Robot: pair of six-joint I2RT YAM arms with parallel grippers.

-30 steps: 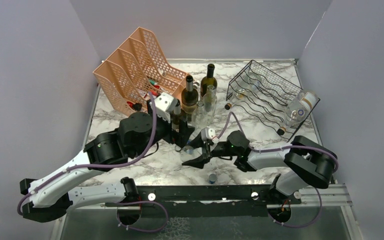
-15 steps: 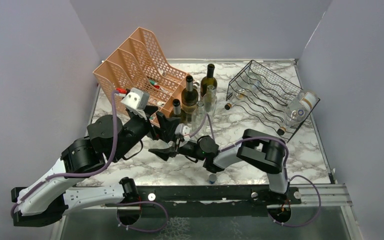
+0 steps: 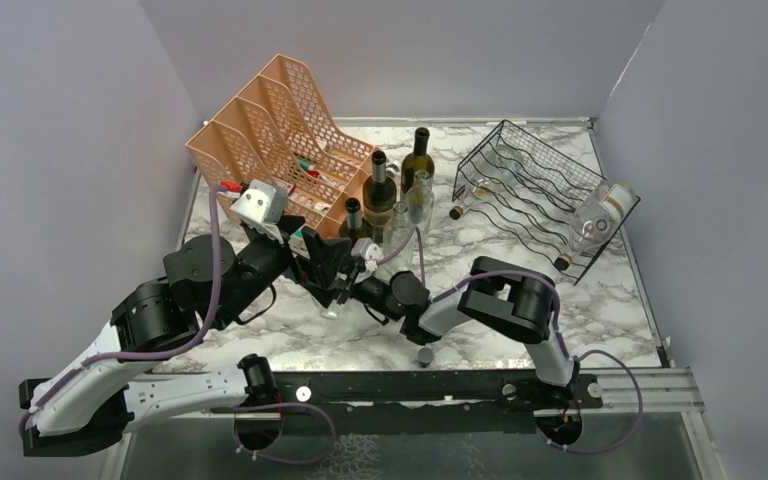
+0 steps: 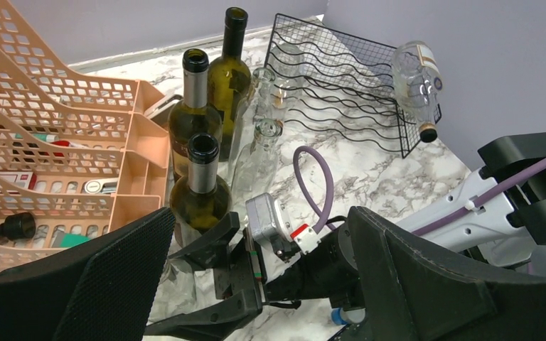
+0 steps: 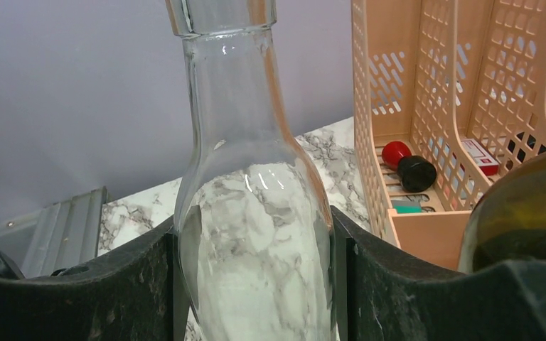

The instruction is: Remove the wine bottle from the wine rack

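Note:
The black wire wine rack [image 3: 530, 185] stands at the back right; it also shows in the left wrist view [image 4: 341, 85]. A clear bottle [image 3: 600, 215] lies on the rack's right end, neck toward the front, and another clear bottle [image 3: 485, 185] lies in a cradle. My right gripper [image 3: 335, 293] reaches far left and is shut on an upright clear glass bottle [image 5: 256, 213], its fingers [image 5: 78, 284] against both sides. My left gripper [image 4: 263, 298] is open wide and empty, just above the right gripper [image 4: 185, 284].
A peach mesh organizer [image 3: 280, 130] stands at the back left. Three dark bottles [image 3: 378, 195] and two clear ones [image 3: 418, 205] stand in the middle. A small blue cap [image 3: 423, 355] lies near the front edge. Purple walls close in both sides.
My right arm has swung left across the table, its gripper now beside the organizer and closed on the clear bottle. My left arm has drawn back and to the left.

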